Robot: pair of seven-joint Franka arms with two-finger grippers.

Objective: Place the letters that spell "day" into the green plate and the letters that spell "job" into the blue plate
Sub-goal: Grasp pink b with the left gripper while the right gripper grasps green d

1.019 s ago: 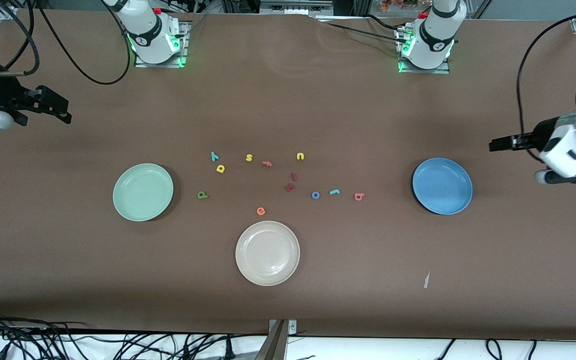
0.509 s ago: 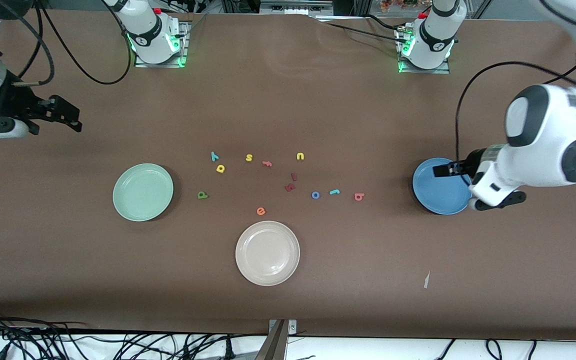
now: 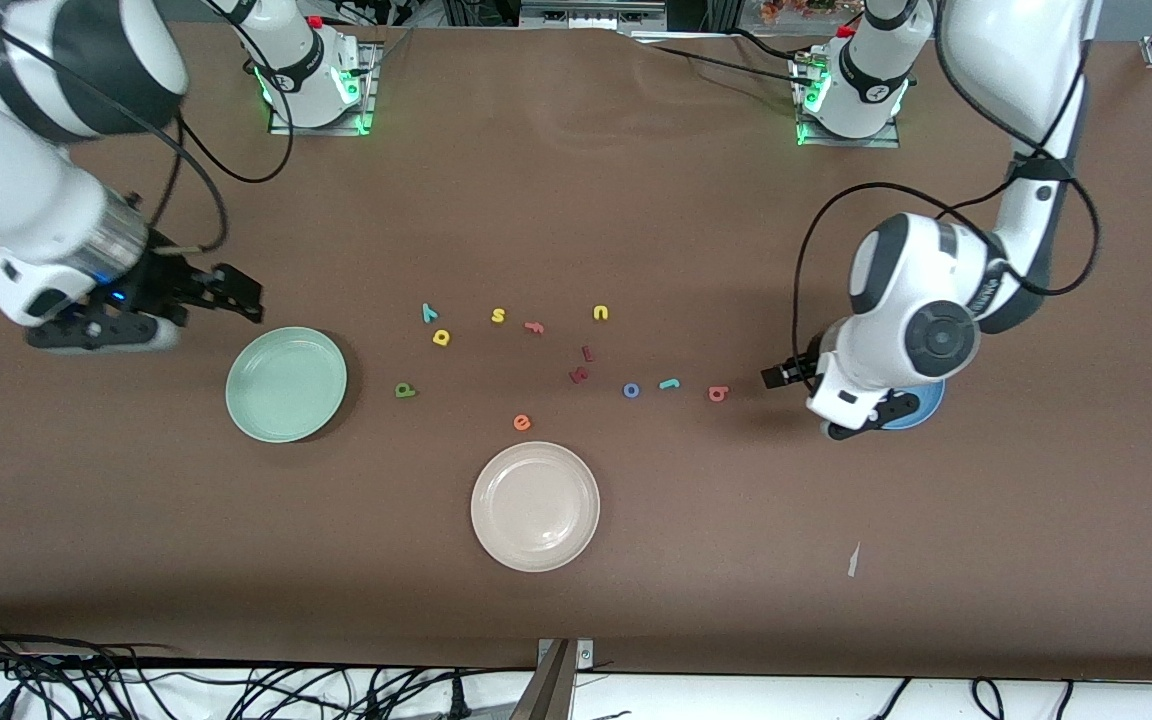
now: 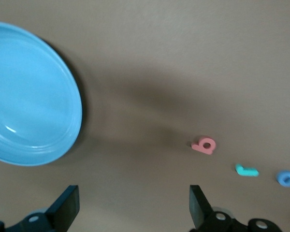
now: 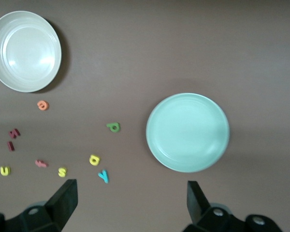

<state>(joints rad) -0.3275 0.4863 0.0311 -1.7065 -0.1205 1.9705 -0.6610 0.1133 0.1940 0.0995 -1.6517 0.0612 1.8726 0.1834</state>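
Observation:
The green plate [image 3: 286, 384] [image 5: 187, 132] lies toward the right arm's end. The teal y [image 3: 429, 313] [image 5: 103, 176], yellow a [image 3: 441, 337] [image 5: 94, 160] and dark green d [image 3: 405, 390] [image 5: 113, 127] lie beside it. My right gripper [image 3: 241, 293] [image 5: 130, 191] hangs open and empty over the table by that plate's rim. The blue plate [image 3: 928, 408] [image 4: 31, 96] is mostly hidden under the left arm. My left gripper [image 3: 774, 376] [image 4: 133, 195] is open and empty over bare table between that plate and the pinkish-red b [image 3: 718, 394] [image 4: 204, 145]. The teal j [image 3: 670, 383] [image 4: 246, 170] and blue o [image 3: 632, 390] [image 4: 286, 178] follow in a row.
A cream-white plate [image 3: 535, 506] [image 5: 25, 50] sits nearest the front camera. An orange e [image 3: 522, 423], two dark red letters [image 3: 579, 375], a pink f [image 3: 534, 327], a yellow s [image 3: 498, 316] and a yellow u [image 3: 601, 313] lie among the letters mid-table.
Both arms swung in from the table's ends. The left gripper crossed over the blue plate toward the b. The right gripper came to the green plate's rim. Both stayed open.

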